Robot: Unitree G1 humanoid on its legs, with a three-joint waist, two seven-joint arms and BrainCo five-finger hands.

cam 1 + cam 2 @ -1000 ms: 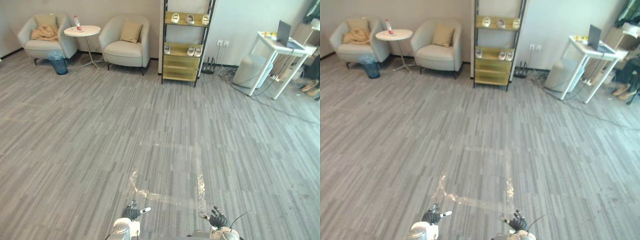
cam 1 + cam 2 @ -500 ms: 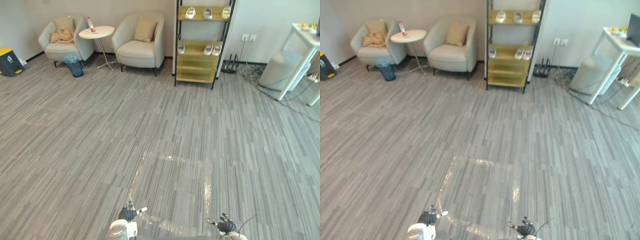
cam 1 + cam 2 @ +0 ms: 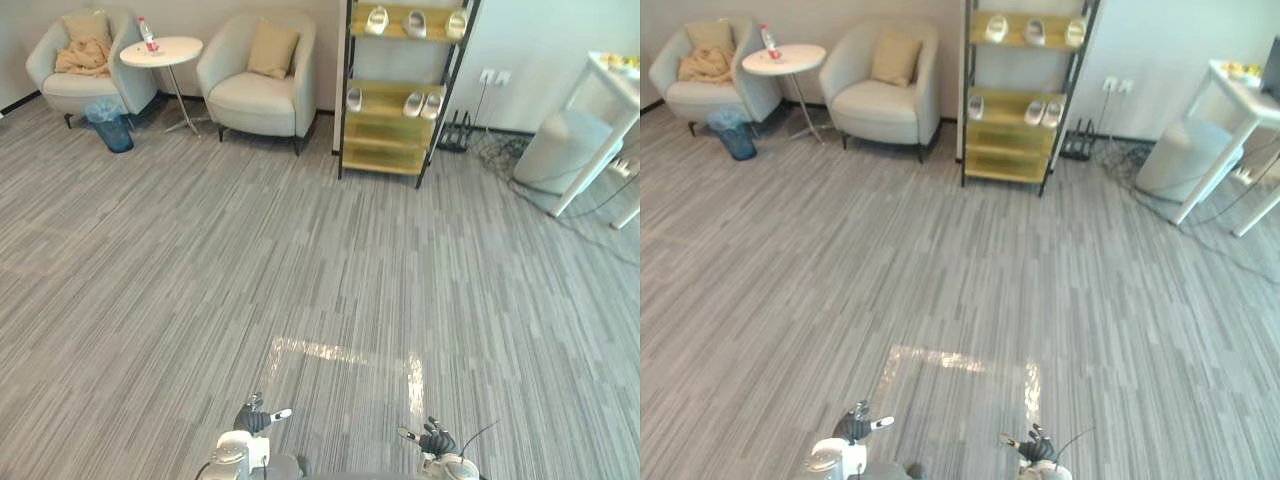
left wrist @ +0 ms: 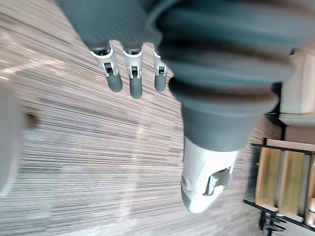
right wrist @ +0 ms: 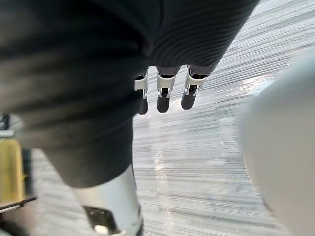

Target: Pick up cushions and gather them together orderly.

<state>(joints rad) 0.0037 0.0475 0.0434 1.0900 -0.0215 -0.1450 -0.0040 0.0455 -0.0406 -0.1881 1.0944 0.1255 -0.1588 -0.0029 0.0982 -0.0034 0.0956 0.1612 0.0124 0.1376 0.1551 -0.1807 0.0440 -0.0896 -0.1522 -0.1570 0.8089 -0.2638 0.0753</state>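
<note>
Cushion (image 3: 272, 48) on armchair (image 3: 250, 102), shoe shelf (image 3: 390, 140), bin (image 3: 113, 128)

Our head stereo pair looks down across the floor (image 3: 300, 250) to the shelf (image 3: 395, 90), sharing both; wrist cameras peer closely past left hand (image 4: 130, 73) and right hand (image 5: 164, 93), floorward.

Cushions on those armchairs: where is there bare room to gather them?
The right armchair's seat is bare in front of its cushion; so is the wide floor before the shoe shelf. The left armchair is crowded by another cushion and blanket.
</note>
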